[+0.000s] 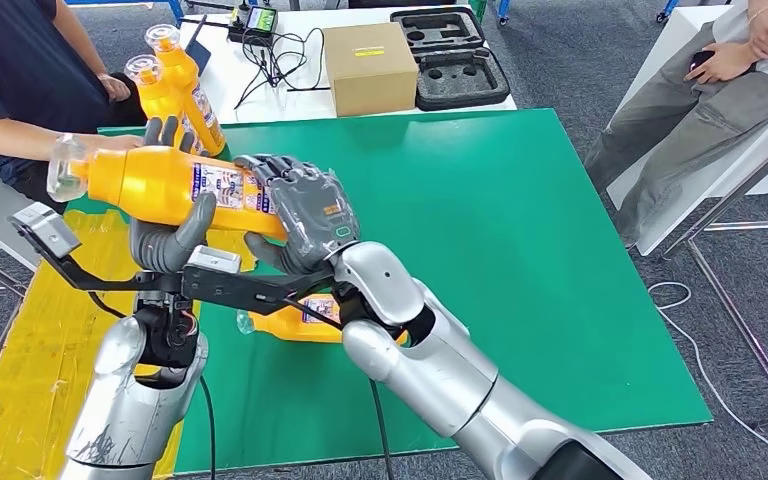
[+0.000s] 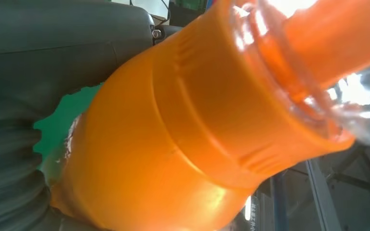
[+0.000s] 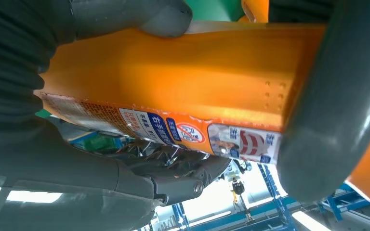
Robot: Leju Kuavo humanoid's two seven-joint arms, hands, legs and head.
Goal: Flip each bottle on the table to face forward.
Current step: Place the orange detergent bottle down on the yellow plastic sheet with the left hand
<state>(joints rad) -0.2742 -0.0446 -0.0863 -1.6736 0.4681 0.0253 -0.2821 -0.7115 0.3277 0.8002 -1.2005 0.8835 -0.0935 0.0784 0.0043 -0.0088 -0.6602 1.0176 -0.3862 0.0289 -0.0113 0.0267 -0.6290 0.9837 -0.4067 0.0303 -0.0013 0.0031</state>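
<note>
Head view: silver right arm (image 1: 440, 360) rising from the bottom edge toward mid-left, its right hand (image 1: 305, 210) wrapped around the base end of an orange bottle (image 1: 165, 185). Bottle held level above the green table (image 1: 520, 250), clear cap (image 1: 63, 165) pointing toward the left edge, printed label just beside the right hand's fingers. Left hand (image 1: 165, 235) cupped beneath the bottle's middle, thumb up against its near side, fingertips showing above its far side; only the right hand clamped on this one bottle. Below the hands, a second orange bottle (image 1: 295, 322) lying on its side on the green surface, partly hidden by the right arm. At upper left, two more orange bottles (image 1: 188, 85) standing upright at the table's far edge, next to a seated person's arm (image 1: 45, 135). Yellow sheet (image 1: 30, 340) along the lower left. On a white table at top centre, a cardboard box (image 1: 368, 68) and a black foam case (image 1: 450, 55). Another seated person (image 1: 700, 110) at upper right.

Left wrist view: orange bottle shoulder (image 2: 173, 144) across the frame's centre, clear cap (image 2: 347, 91) at upper right, grey ribbed cover (image 2: 14, 159) at left.

Right wrist view: bottle body (image 3: 173, 82) with its label strip (image 3: 192, 132) across the middle, thick grey thumb (image 3: 327, 101) pressed over it at right.
</note>
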